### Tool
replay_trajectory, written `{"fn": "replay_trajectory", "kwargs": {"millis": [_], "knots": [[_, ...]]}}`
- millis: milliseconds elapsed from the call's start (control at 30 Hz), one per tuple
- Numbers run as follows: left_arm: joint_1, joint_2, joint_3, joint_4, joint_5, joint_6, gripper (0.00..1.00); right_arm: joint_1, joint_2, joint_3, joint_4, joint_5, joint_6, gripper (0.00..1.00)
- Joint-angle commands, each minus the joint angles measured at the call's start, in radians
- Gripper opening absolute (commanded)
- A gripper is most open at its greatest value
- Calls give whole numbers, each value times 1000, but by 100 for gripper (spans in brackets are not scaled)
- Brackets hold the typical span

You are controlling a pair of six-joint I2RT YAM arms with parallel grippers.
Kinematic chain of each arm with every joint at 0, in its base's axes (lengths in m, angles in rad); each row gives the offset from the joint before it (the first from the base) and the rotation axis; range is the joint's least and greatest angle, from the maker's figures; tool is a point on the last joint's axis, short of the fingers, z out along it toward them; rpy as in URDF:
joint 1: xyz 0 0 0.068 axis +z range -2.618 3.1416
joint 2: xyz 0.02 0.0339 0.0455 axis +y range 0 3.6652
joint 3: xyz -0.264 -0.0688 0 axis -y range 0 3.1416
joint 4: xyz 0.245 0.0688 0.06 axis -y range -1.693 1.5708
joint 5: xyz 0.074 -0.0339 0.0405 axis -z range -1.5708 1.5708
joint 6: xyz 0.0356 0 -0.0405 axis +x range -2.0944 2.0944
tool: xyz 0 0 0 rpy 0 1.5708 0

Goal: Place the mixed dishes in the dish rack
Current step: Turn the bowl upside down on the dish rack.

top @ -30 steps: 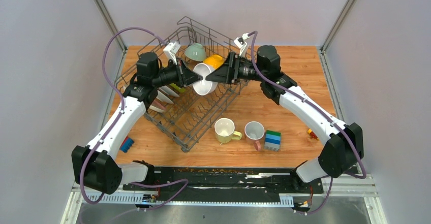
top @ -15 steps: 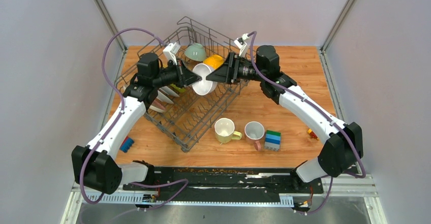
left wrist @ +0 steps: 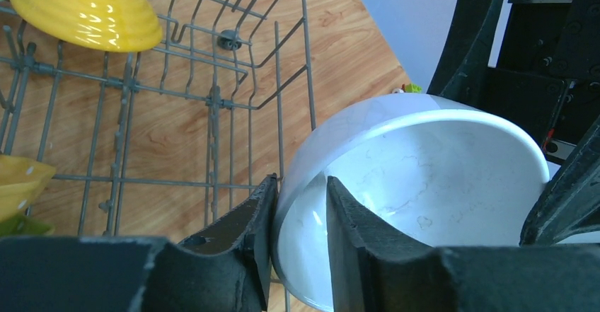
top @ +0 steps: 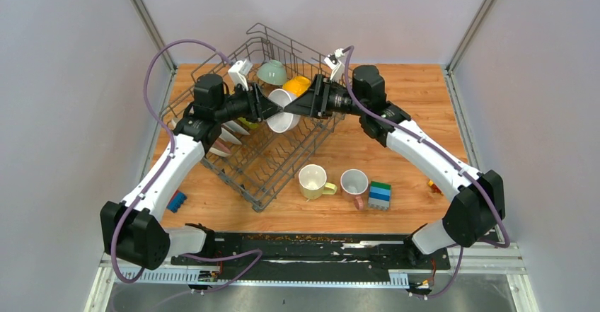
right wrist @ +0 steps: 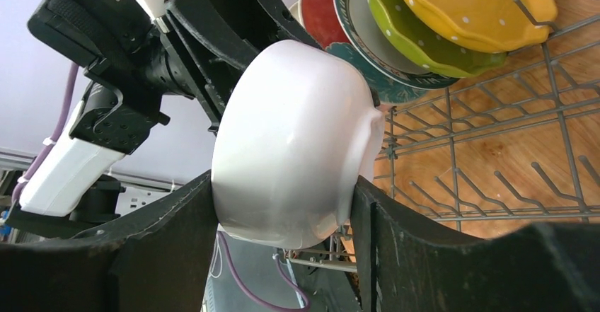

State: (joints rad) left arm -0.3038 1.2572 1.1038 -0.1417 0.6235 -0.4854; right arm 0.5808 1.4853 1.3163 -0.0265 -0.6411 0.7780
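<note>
Main risk: the white bowl (top: 282, 111) drops or twists mid-handover. It hangs in the air over the dish rack (top: 263, 179), upper centre of the top view, w/ both arms on it at once. If the L gripper (top: 272, 108) backs off before the R gripper (top: 294, 106) has a firm hold, the bowl could slide out along its smooth curved wall onto the wire tines. It could also knock the plates (right wrist: 431, 43) standing in the rack, upper right of the R wrist view. If both pull while clamped, the rim could chip or the bowl could lever out of one grip. Also tight: the yellow-orange bowl (top: 298, 84) sits in the rack just above the R gripper in the top view, so a wide swing could bump it. R fingers (right wrist: 177, 241) stand wide apart and hold one side of the bowl, one at the rim, one on the outer wall. L fingers (left wrist: 244, 238) straddle the rim at a narrow gap, one outside the wall, one inside. Can't tell from the L wrist view whether they pinch it or just sit beside it. Prob. the weight needs to be fully on R before L pulls clear.
</note>
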Motion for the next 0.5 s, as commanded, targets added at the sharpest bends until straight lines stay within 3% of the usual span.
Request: {"fn": "replay_trajectory", "kwargs": {"millis": [0, 200, 467], "knots": [[-11, 1, 23, 9, 0, 0, 41, 5, -12, 17, -29, 81, -43, 29], [-11, -3, 25, -36, -53, 19, 59, 5, -4, 19, -68, 140, -65, 28], [-11, -35, 9, -100, -183, 42, 69, 5, 20, 49, -137, 238, -124, 28]]}}
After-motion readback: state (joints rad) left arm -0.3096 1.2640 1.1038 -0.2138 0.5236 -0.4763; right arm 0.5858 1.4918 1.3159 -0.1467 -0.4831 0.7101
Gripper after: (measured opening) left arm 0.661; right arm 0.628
